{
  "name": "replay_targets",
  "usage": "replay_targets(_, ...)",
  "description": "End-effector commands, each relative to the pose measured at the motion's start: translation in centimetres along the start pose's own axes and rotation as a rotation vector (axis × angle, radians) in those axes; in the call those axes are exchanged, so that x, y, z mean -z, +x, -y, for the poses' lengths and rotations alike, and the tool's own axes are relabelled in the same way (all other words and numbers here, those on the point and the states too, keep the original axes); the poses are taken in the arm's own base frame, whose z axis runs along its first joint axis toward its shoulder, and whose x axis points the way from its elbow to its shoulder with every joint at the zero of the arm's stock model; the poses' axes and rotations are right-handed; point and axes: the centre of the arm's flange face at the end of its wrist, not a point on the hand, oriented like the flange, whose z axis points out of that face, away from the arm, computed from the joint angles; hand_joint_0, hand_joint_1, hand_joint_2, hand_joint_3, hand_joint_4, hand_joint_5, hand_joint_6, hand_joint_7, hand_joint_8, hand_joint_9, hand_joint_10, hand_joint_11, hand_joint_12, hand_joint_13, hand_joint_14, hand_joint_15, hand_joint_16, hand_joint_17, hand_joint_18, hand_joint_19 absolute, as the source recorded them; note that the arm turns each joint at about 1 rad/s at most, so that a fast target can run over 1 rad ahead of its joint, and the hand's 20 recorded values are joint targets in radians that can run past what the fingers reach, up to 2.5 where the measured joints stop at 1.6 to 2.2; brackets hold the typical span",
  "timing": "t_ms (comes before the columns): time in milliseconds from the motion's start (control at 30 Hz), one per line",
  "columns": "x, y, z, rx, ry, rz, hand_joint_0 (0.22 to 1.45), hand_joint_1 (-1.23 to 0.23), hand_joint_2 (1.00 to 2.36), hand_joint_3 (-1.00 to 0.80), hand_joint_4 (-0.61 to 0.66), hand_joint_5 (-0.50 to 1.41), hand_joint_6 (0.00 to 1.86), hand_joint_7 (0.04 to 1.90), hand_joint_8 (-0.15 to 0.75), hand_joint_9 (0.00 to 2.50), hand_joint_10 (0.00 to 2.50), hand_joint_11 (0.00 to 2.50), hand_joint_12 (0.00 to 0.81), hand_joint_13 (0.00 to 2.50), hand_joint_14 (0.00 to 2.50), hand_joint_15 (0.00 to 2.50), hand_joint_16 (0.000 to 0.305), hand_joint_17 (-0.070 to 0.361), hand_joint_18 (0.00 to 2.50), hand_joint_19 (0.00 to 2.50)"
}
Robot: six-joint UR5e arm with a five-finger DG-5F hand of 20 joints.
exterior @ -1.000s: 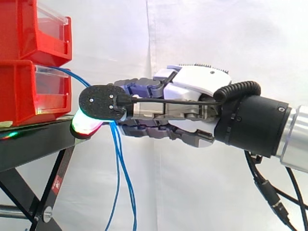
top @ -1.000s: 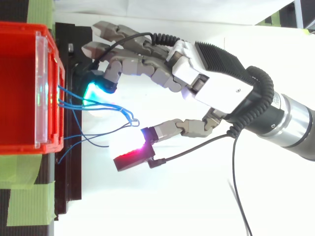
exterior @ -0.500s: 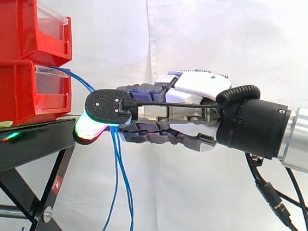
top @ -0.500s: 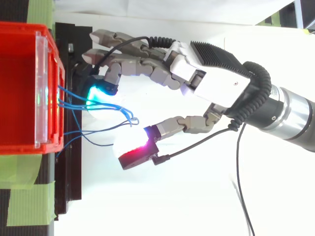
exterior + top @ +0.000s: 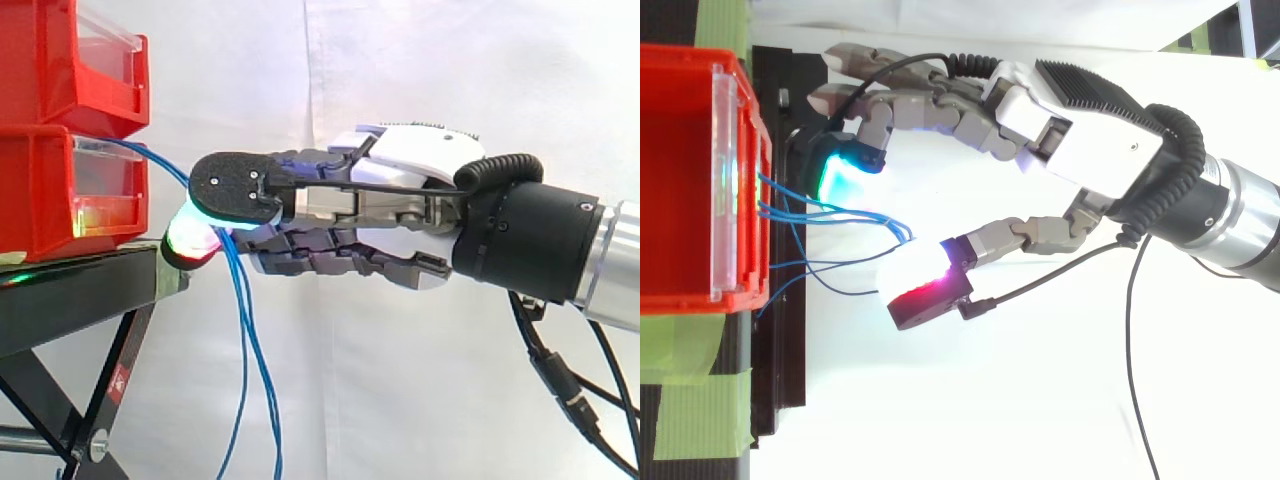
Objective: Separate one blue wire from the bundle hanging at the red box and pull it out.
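Several thin blue wires (image 5: pixel 836 213) come out of the front of the red bin (image 5: pixel 680 120) and hang down past the stand's edge (image 5: pixel 246 350). My hand (image 5: pixel 1087 152) reaches in from the right with its fingers spread. A green-glowing fingertip (image 5: pixel 843 176) lies just above the wires near the bin front. The thumb pad (image 5: pixel 930 297), glowing red, sits below the wires' looped ends (image 5: pixel 906 233). The wires run through the wide gap between them, and nothing is pinched. In the side view the hand (image 5: pixel 400 195) is level with the lower bin (image 5: pixel 60 195).
A second red bin (image 5: pixel 70 60) is stacked on the lower one. Both rest on a black stand (image 5: pixel 70 295) with angled legs. Green tape (image 5: pixel 695 395) holds the stand's near end. A white curtain (image 5: pixel 400 60) hangs behind.
My hand has risen slightly and drawn a little away from the bin. The thumb has shifted right and up. The wires hang much as before.
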Motion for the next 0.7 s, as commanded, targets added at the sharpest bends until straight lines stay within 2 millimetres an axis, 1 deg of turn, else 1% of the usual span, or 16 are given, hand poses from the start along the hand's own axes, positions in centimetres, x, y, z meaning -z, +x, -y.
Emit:
replay_targets(0, -0.05, -0.15, -0.1, 0.0, -0.004, 0.0, 0.57, -0.66, 1.0, -0.46, 0.29, -0.12, 0.52, 1.23, 0.33, 0.43, 0.0, 0.07, 0.375, 0.19, 0.0, 0.09, 0.055, 0.124, 0.19, 0.0)
replay_targets(533, -0.05, -0.18, -0.07, 0.005, -0.002, 0.002, 0.59, -0.71, 1.0, -0.45, 0.28, -0.12, 0.57, 1.16, 0.331, 0.47, 0.0, 0.08, 0.375, 0.22, 0.0, 0.1, 0.054, 0.122, 0.23, 0.01)
replay_targets(667, -0.05, -0.18, -0.07, 0.006, -0.002, 0.002, 0.6, -0.72, 1.0, -0.44, 0.28, -0.13, 0.6, 1.11, 0.332, 0.48, 0.0, 0.08, 0.376, 0.23, 0.0, 0.1, 0.054, 0.121, 0.25, 0.02)
